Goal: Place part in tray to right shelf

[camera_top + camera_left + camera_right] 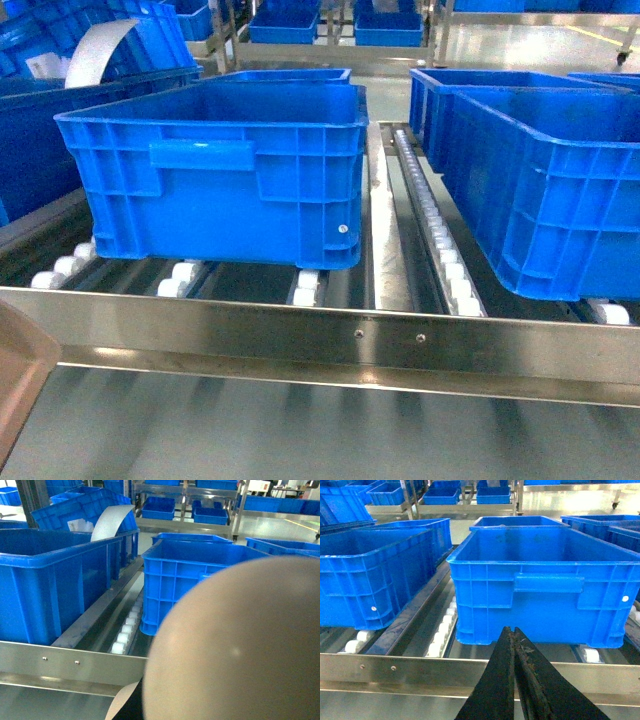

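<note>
The stainless roller shelf [330, 335] fills the head view, w/ its flat front rail across the frame and white rollers [305, 288] behind it. Two big blue crates sit on the rollers: the left crate [220, 170] and the right crate [540, 190], w/ a roller lane between them.

The beige tray [235, 645] blocks most of the left wrist view, close to the lens and just short of the rail; only its corner [20, 370] shows at the head view's lower left. Left gripper isn't in view; prob. carrying the tray, but can't tell its jaw state.

Right gripper [514, 645] points at the crate ahead, its black fingers pressed together w/ nothing between them.

Step, as I read it: approach, w/ the tray brought up to the shelf and not yet set down. Next move needs the tray lifted over the rail and put onto free rollers. Room looks tight, since the crates take most of the near shelf.

Hidden: the small blue part isn't visible anywhere. If it's in the tray, the tray's own bulk hides it. Tray handle and lip are cut off too.
</note>
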Tool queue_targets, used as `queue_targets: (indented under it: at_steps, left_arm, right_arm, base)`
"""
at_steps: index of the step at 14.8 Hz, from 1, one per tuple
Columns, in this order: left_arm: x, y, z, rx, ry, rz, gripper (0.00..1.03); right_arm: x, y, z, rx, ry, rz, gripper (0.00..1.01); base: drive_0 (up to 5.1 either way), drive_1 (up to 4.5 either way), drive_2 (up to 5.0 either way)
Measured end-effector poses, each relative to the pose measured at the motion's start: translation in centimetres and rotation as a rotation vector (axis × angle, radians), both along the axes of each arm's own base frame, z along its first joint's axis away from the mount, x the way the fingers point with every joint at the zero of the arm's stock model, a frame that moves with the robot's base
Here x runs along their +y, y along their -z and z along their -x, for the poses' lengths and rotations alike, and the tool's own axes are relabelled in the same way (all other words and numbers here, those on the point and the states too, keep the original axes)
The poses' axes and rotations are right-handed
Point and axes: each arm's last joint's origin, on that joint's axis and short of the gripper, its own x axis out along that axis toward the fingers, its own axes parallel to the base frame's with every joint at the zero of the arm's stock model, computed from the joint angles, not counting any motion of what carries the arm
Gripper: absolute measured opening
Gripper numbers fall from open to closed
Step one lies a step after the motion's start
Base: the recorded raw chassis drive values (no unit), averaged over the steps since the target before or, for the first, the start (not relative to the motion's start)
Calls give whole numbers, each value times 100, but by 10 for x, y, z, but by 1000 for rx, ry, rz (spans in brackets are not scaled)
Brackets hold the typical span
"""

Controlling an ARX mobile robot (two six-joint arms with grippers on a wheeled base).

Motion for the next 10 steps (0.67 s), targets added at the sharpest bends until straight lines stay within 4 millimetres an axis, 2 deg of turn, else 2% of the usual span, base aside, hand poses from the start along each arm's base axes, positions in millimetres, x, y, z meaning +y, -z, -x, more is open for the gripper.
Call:
queue_targets:
  at_steps: [2,10]
  left_arm:
    - [0,-1,5,-1,0,0,13]
    - [0,-3,19,-11,0,0,13]
  right_arm:
    - [0,8,5,3,0,0,2]
    - [0,4,21,-18,0,-3,2]
  base:
    - [0,0,0]
    - [0,0,0]
